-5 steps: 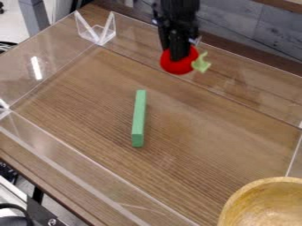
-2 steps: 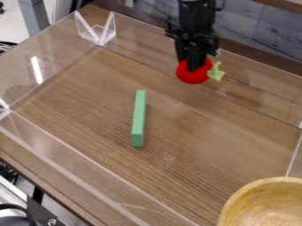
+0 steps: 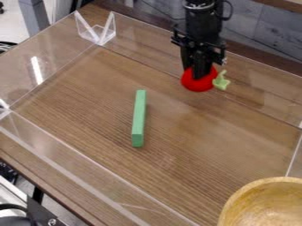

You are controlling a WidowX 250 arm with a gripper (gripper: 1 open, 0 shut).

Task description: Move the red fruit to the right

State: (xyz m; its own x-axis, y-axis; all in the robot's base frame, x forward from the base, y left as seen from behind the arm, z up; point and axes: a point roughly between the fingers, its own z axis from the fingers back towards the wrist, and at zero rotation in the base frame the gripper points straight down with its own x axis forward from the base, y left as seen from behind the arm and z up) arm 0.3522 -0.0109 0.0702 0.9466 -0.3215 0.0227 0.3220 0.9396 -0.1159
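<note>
The red fruit (image 3: 196,82) is a small round bright red toy with a light-green leafy stem sticking out to its right. It is at the far right-middle of the wooden surface, just above or on the wood. My black gripper (image 3: 200,67) comes down from above and is shut on the red fruit, its fingers covering the fruit's top.
A long flat green bar (image 3: 139,117) lies near the middle of the wooden tray floor. Clear plastic walls (image 3: 71,53) ring the tray. A wooden bowl (image 3: 267,206) sits at the bottom right corner. A grey plank wall stands behind.
The gripper has carried the red fruit to the right and slightly nearer, from the tray's far centre. The green bar has not moved.
</note>
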